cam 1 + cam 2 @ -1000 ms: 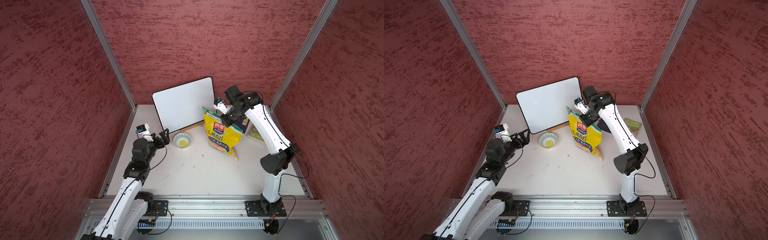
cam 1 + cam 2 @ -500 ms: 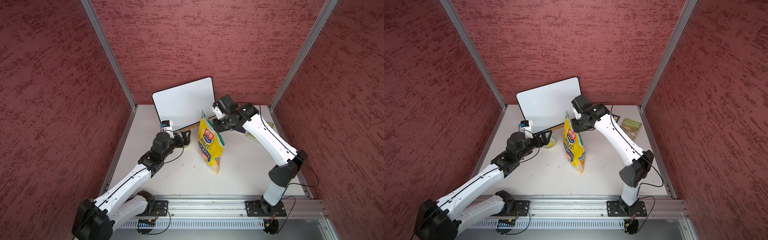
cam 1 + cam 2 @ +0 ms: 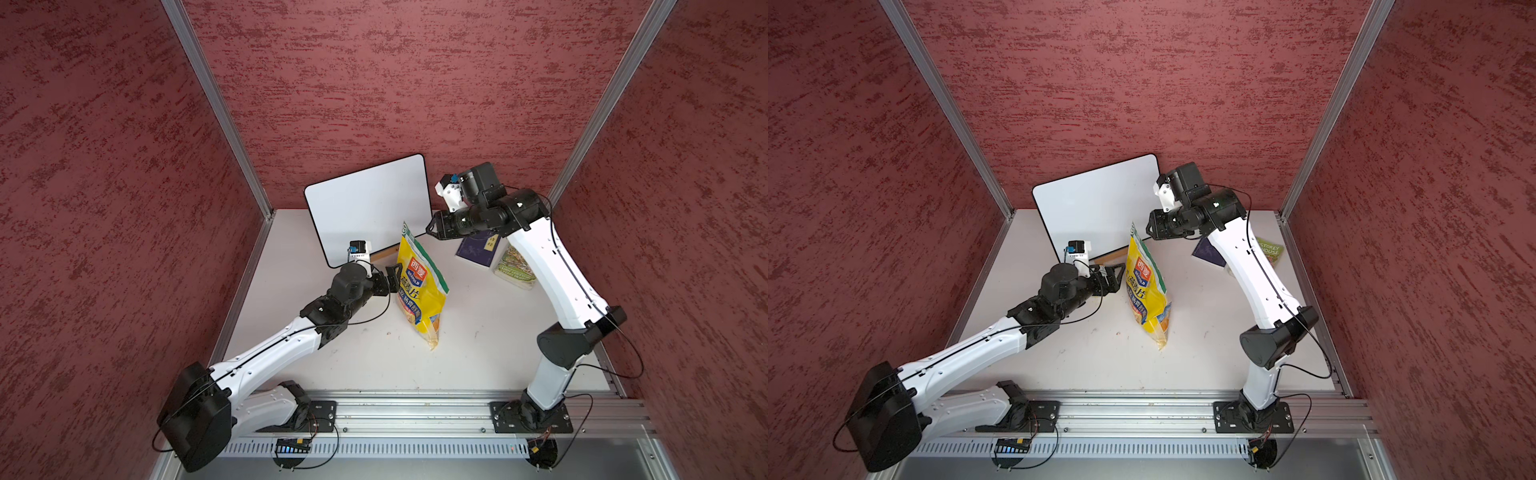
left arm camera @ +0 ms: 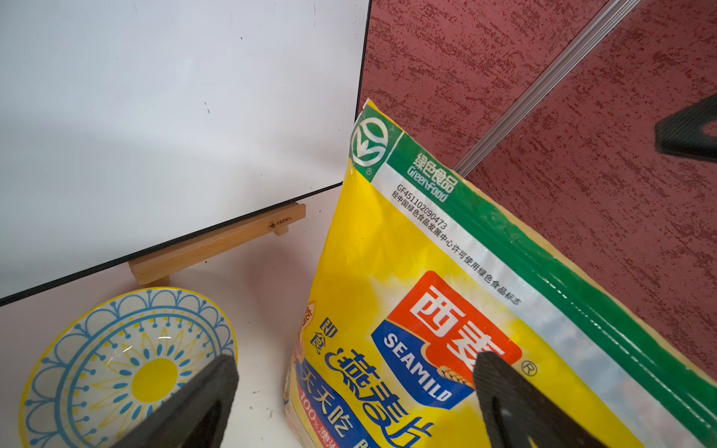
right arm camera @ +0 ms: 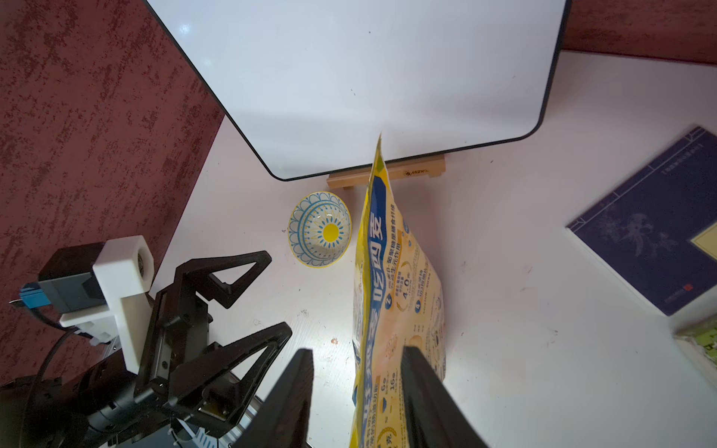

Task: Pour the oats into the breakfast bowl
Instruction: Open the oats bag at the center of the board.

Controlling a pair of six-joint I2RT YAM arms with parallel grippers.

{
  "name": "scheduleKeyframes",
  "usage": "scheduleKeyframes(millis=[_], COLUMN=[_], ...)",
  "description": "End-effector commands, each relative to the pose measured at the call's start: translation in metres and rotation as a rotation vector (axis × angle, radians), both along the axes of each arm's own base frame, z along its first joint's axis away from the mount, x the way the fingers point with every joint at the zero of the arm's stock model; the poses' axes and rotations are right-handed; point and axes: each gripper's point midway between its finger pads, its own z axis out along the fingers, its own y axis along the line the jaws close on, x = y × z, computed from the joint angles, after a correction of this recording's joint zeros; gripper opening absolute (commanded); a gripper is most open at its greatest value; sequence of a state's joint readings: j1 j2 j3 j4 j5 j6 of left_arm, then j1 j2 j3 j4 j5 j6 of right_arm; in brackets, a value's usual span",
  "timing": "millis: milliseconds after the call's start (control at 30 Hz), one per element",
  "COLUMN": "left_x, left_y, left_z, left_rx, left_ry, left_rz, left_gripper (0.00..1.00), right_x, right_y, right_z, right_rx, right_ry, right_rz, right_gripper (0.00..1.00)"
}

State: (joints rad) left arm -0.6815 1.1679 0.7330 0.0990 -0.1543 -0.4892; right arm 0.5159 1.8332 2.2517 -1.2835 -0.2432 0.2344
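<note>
The oats bag (image 3: 419, 286) stands on its base approx. mid worktop (image 3: 478, 357), a bit nearer to the front edge than to the back one. Its green-white top edge is up, and the yellow face w/ the red logo is turned to the left side. The right wrist view sees it almost edge-on.

The bowl (image 5: 320, 229) sits just left of the bag, w/ only a narrow strip of worktop btw. them. It is just in front of the wooden stand (image 4: 217, 244) that carries the whiteboard (image 3: 368, 203) at the back edge. Its yellow flower centre shows in full.

The left gripper (image 3: 392, 276) is at the bag's left face, fingers wide apart. In the left wrist view one finger (image 4: 209, 388) lies over the bowl's rim and the other over the logo; touching or not, I cannot tell.

The right gripper (image 3: 430, 230) hangs high by the back end of the bag's top edge, fingers partly apart. In the right wrist view the bag runs btw. them: one finger (image 5: 295, 388) is clearly free of it, while the other overlaps it, contact not clear.

Room: the left of the bag is tight (bowl, left arm). To the right there is a wide bare strip up to the dark blue book (image 3: 476, 249) and the green book (image 3: 513, 268) at the back right corner, under the right arm. Along the front edge the worktop is bare except for small specks.
</note>
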Motion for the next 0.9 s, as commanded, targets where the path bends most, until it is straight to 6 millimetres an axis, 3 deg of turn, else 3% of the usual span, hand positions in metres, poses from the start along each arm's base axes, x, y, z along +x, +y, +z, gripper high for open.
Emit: scheduleKeyframes(millis=[0, 433, 867], left_x=[0.006, 0.01, 0.01], left_y=[-0.005, -0.008, -0.007], left_z=[0.013, 0.005, 0.002], left_rx=[-0.007, 0.007, 0.016], left_ry=[-0.048, -0.04, -0.037], left_rz=[0.01, 0.009, 0.013], left_gripper=[1.0, 1.0, 1.0], right_x=[-0.001, 0.002, -0.005], right_y=[0.007, 0.004, 0.011], right_z=[-0.021, -0.042, -0.05], right_rx=[-0.028, -0.098, -0.109], right_ry=[0.071, 0.114, 0.143], right_rz=[0.037, 0.03, 0.065], right_gripper=[0.42, 0.28, 0.29])
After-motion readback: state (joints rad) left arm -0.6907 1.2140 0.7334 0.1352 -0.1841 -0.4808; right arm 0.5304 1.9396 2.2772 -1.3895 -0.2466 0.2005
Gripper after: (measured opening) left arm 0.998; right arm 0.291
